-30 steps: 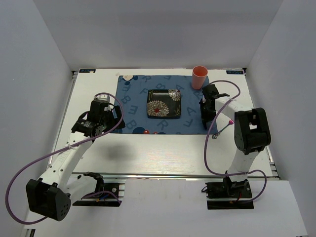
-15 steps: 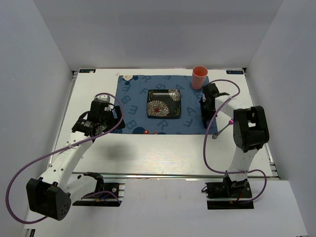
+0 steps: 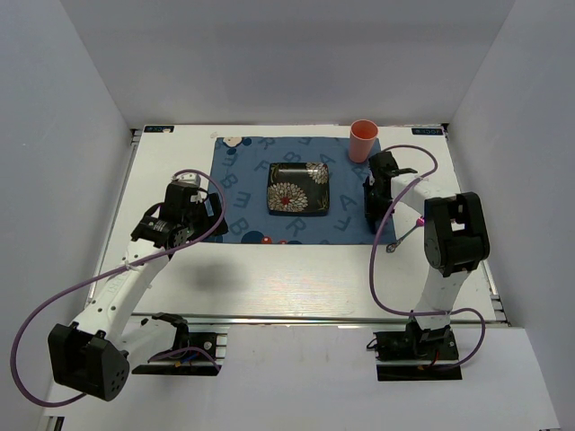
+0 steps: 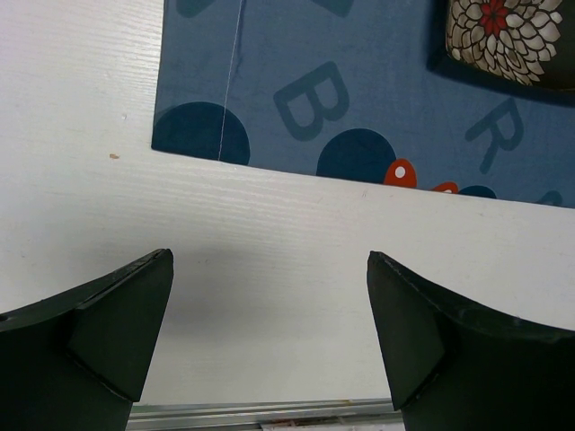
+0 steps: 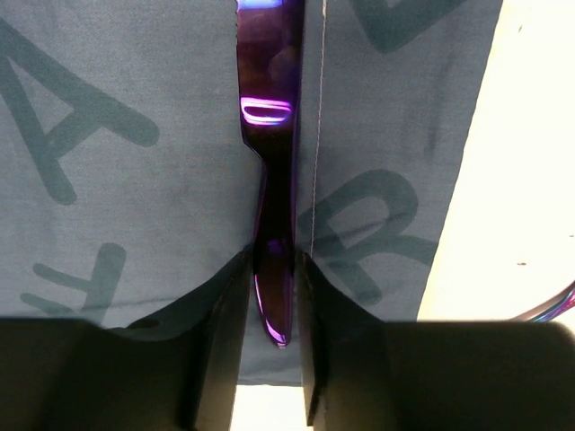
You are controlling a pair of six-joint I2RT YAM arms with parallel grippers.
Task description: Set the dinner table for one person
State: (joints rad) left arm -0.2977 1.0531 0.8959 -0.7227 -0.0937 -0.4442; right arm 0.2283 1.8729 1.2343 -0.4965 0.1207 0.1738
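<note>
2 arms: both reach over the dinner table (image 3: 269, 278); the right one is at work and the left looks idle.
Dinner table: the big white top under everything, with a metal rail (image 3: 314, 319) along its near edge.
Blue letter mat (image 3: 243, 180): spread on the far half of the table.
On the mat: 1 black flowered plate (image 3: 298, 189) at the middle and 1 coral cup (image 3: 363, 140) at the far right corner.
Purple utensil (image 5: 269, 108): lies flat on the mat's right strip, to the right of the plate.
Right gripper (image 5: 272, 260): low over the mat, with its jaws nearly closed, 1 on each side of the utensil's slim end. I cannot tell whether they pinch it or merely flank it.
Left gripper (image 4: 269, 269): jaws wide apart with nothing between them, over bare table just beside the mat's near left corner.
Step in hand: laying cutlery to the right of the plate — it looks almost finished.
Next move: the jaws need to part clear of the slim end, then lift straight up so the utensil is not dragged askew.
Left to do: another piece of cutlery is in view just right of the mat, still to be set.
</note>
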